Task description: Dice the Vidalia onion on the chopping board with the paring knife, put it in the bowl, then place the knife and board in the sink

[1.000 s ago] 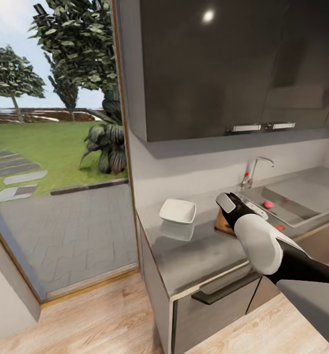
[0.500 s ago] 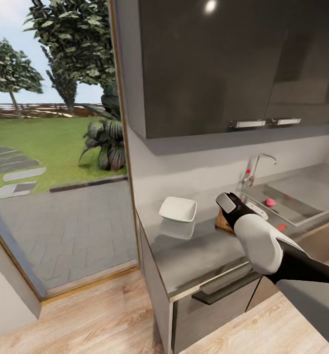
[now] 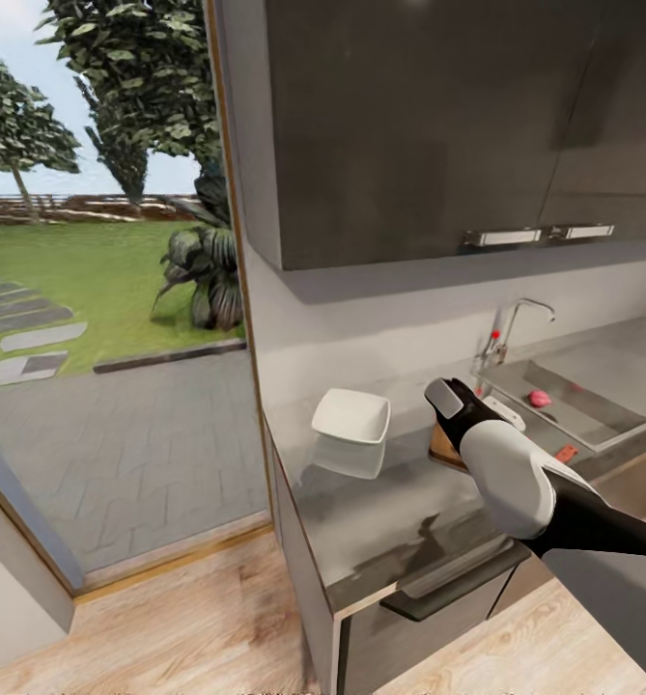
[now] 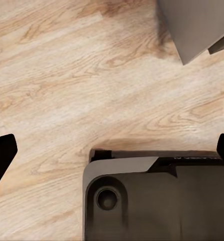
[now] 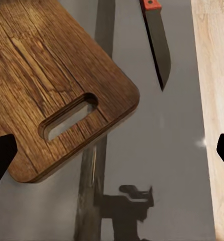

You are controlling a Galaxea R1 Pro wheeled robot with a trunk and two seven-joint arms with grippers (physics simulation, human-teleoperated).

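Observation:
The dark wooden chopping board [image 5: 57,85] lies on the grey countertop [image 5: 157,165], its handle slot under my right gripper [image 5: 112,153], which hovers open above it. The paring knife [image 5: 158,45] lies beside the board, its red handle pointing away. In the head view my right arm [image 3: 506,473] covers most of the chopping board [image 3: 441,446], and the knife's red handle [image 3: 566,453] peeks out by the counter's front edge. The white bowl [image 3: 351,415] stands left of the arm. A pink Vidalia onion [image 3: 540,398] lies in the sink [image 3: 593,410]. My left gripper [image 4: 112,150] hangs open over the floor.
A chrome tap [image 3: 504,338] with a red knob stands behind the sink. Dark upper cabinets [image 3: 409,125] hang above the counter. A glass door [image 3: 100,290] to the garden is on the left. Wooden floor [image 4: 67,75] and my dark base [image 4: 157,201] lie below the left gripper.
The whole head view has shifted: the sink, tap and cabinet handles sit further right and the counter looks slightly nearer. Both arms keep their pose.

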